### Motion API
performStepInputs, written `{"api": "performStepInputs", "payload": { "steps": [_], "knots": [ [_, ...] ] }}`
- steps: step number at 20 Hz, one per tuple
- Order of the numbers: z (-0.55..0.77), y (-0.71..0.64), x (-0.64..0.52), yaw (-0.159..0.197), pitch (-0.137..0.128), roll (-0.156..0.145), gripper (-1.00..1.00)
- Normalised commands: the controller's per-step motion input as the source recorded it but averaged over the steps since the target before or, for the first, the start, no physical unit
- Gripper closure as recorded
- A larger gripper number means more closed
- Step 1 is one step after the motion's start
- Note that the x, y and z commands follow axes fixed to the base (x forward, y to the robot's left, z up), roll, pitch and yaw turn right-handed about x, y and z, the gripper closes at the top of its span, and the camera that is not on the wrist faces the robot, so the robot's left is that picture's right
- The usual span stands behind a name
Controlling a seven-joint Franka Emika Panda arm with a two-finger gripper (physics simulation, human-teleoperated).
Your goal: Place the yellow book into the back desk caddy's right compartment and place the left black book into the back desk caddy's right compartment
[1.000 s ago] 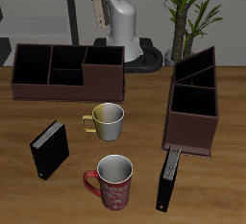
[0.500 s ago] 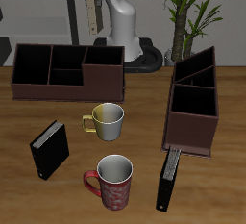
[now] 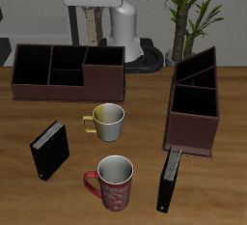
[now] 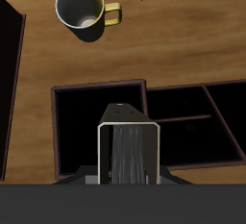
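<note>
My gripper (image 3: 92, 7) is shut on the yellow book (image 3: 92, 23), which hangs upright from it, high over the back desk caddy (image 3: 39, 86). In the wrist view the book (image 4: 127, 151) shows end-on with grey cover and pale edges, above the black interior of the left compartment (image 4: 82, 122), the caddy's taller end section (image 3: 103, 67). One black book (image 3: 169, 179) lies on the table near its front edge, one end against the caddy with slanted dividers.
The brown caddy with slanted dividers (image 3: 193, 103) stands across the table. A second black book (image 3: 50, 150) stands near the front edge. A grey mug with a yellow handle (image 3: 108, 121) and a red mug (image 3: 114, 181) stand mid-table. A plant (image 3: 193, 7) stands behind.
My gripper has carried the yellow book sideways along the back of the table, nearer over the caddy's tall end section, and the book has turned to hang straighter. Nothing on the table has moved.
</note>
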Motion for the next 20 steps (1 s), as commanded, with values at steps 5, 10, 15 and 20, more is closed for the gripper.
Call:
{"api": "performStepInputs", "payload": {
  "steps": [5,10,15,20],
  "knots": [
    [-0.37,0.05,0.16,0.015,0.058,0.015,1.0],
    [-0.32,-0.04,0.13,0.014,0.038,-0.006,1.0],
    [-0.39,-0.02,0.11,0.012,0.056,-0.006,1.0],
    [-0.38,-0.04,0.14,-0.028,0.13,0.009,-1.0]
  ]
}}
